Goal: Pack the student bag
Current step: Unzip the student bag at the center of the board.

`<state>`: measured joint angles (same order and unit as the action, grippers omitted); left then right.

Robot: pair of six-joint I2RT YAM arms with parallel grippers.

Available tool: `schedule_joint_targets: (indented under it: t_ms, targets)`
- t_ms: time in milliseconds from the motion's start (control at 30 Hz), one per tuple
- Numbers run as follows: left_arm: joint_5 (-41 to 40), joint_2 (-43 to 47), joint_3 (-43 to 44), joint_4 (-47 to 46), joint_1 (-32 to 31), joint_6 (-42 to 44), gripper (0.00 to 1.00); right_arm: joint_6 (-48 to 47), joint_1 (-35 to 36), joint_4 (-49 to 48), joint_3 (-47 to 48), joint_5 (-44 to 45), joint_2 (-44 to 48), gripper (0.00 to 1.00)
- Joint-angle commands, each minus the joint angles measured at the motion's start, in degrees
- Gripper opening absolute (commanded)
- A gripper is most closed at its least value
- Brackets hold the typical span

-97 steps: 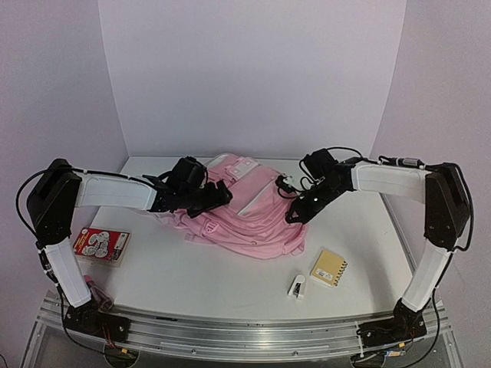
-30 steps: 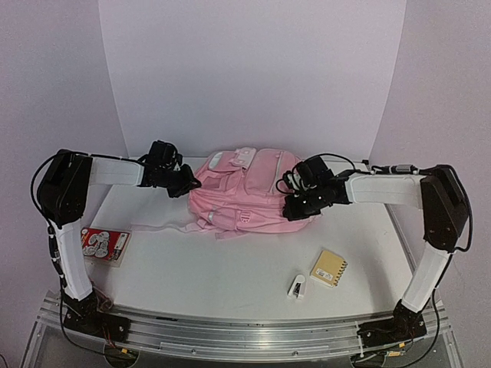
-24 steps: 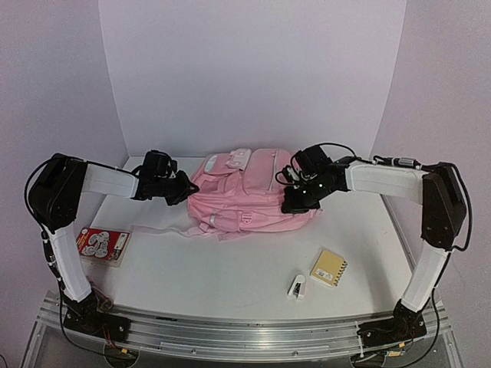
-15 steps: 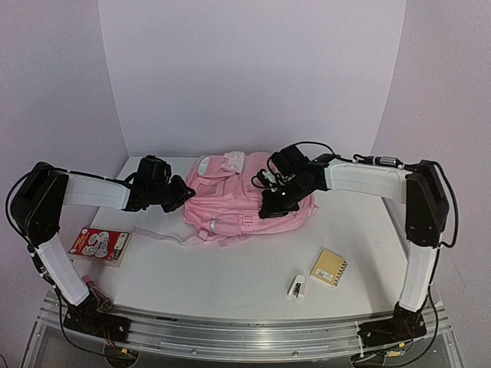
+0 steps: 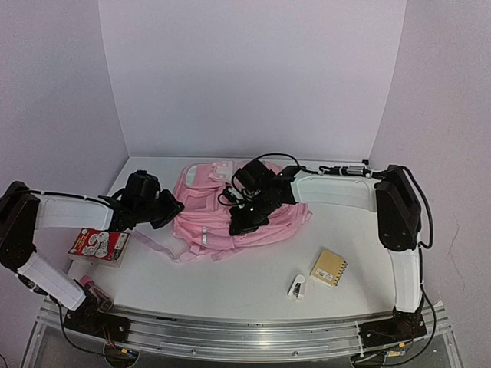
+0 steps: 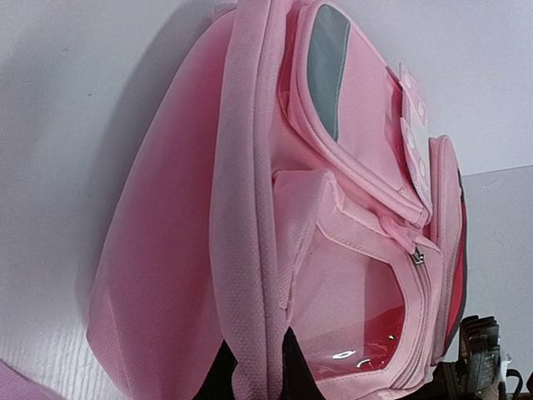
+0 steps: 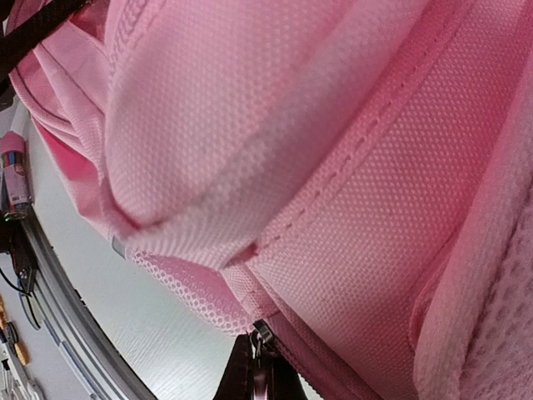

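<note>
The student bag is a pink backpack lying on its side at mid-table. My left gripper is at its left edge. In the left wrist view the left gripper is shut on a raised pink seam ridge of the student bag, beside a clear-fronted pocket. My right gripper reaches across the bag to its near side. In the right wrist view the right gripper is shut on a small metal zip pull at the bag's lower seam.
A red card pack lies at the left. A pink marker sits by the left base. A yellow notebook and a small white item lie at the near right. A pink strap trails left of the bag.
The bag has slid left and nearer, turning as it went. Both arms moved left with it, and the right arm now stretches far across.
</note>
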<state>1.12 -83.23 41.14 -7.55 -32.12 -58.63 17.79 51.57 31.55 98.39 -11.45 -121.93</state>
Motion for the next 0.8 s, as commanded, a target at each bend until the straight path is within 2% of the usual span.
schedule_joint_targets:
  t_ms: [0,67,133,167,300,367,433,500,633,767]
  targets:
    - [-2.6,10.1,-2.0,6.4,-2.7,-2.6,0.0,2.6,5.1,-13.8,-0.2,-7.0,-0.3,0.07]
    - [-7.9,13.3,-2.6,13.3,-2.7,-2.7,0.0,2.2,5.1,-13.8,-3.1,-4.6,2.1,0.13]
    - [-12.9,16.8,-2.3,20.0,-2.6,-1.4,0.05,1.4,5.1,-13.8,-6.9,-0.7,6.0,0.31]
    - [-15.3,17.7,-1.5,23.0,-2.6,-1.0,0.12,1.2,5.1,-13.7,-8.9,1.3,8.1,0.4]
    - [-19.8,19.9,3.3,32.1,-2.6,2.2,0.83,2.3,5.1,-13.7,-17.5,9.3,17.2,0.68]
    - [-19.9,20.1,5.7,33.2,-2.6,4.8,0.98,3.6,4.8,-13.7,-21.6,13.8,21.2,0.79]
    - [-20.1,19.4,8.7,34.3,-2.6,7.3,1.0,4.8,4.0,-13.3,-25.4,14.8,25.1,0.85]
    - [-20.4,17.9,12.9,35.6,-2.6,9.7,1.0,8.1,2.8,-11.5,-28.5,15.5,28.9,0.88]
    - [-17.5,11.1,22.3,36.7,-3.5,15.2,1.0,12.9,-0.8,-1.3,-33.5,17.8,37.5,0.91]
    - [-19.4,0.4,33.5,36.2,-12.2,20.5,0.99,13.6,-1.2,6.0,-40.9,23.4,46.5,0.91]
